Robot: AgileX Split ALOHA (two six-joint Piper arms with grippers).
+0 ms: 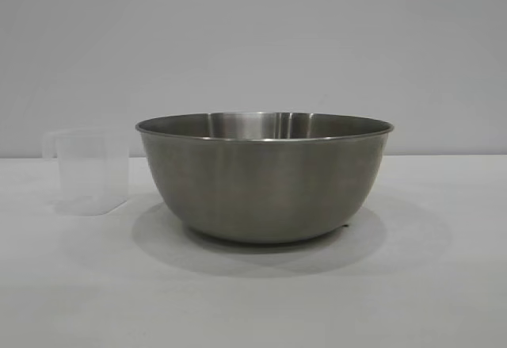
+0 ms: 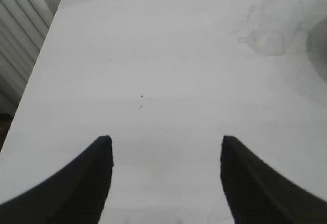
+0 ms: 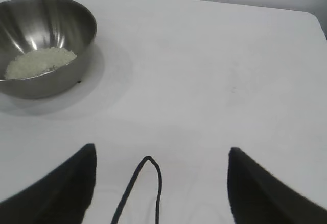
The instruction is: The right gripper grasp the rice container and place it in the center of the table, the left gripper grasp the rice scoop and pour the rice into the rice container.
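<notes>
The steel rice container (image 1: 265,177) stands upright in the middle of the white table (image 1: 444,284); the right wrist view shows it (image 3: 61,71) holding a heap of off-white rice (image 3: 38,62). The translucent rice scoop (image 1: 91,172) stands upright just left of it, apart from it, and appears faintly in the left wrist view (image 2: 273,25). My left gripper (image 2: 166,145) is open over bare tabletop, well short of the scoop. My right gripper (image 3: 162,152) is open too, holding nothing, away from the container. Neither arm shows in the exterior view.
A thin black cable (image 3: 148,183) loops between the right gripper's fingers. The table's side edge (image 2: 38,66) runs beside white slatted blinds (image 2: 20,25) in the left wrist view. A plain grey wall (image 1: 253,39) stands behind the table.
</notes>
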